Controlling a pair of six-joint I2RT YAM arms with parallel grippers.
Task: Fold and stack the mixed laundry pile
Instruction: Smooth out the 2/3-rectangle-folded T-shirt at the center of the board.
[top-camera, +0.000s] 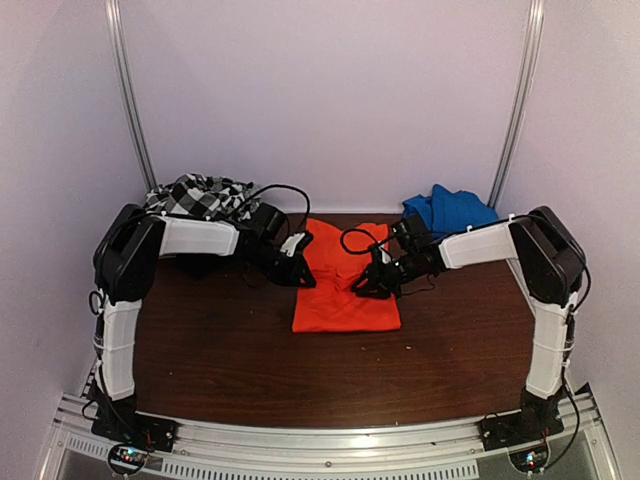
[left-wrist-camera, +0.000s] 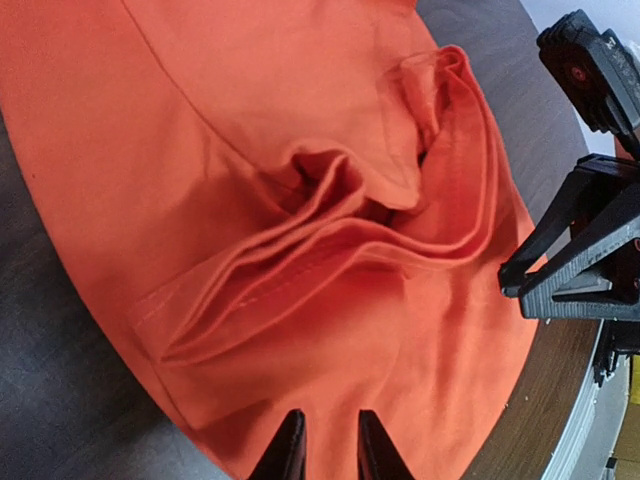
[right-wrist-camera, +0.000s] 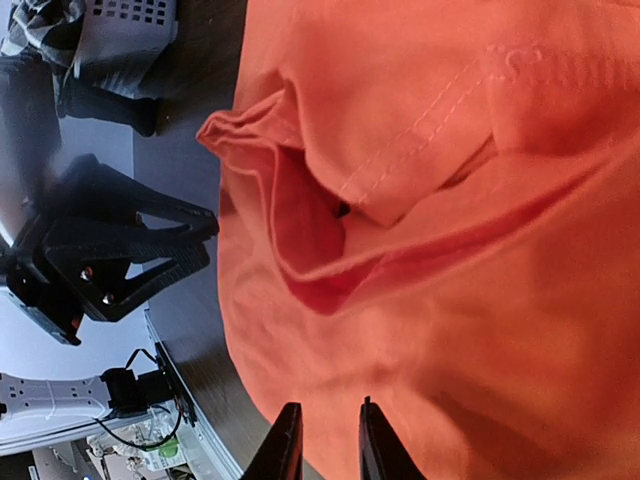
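- orange shirt (top-camera: 345, 285) lies on the desk (top-camera: 230, 350), toward the far middle, between the two arms; bunched folds at its centre.
- left jaws — narrowly parted, nothing between them, just over the shirt's left edge.
- right jaws — same narrow gap, empty, over the shirt's right side.
- checked garment (top-camera: 200, 195) far left, by a white basket (right-wrist-camera: 130, 30); blue garment (top-camera: 450, 210) far right.
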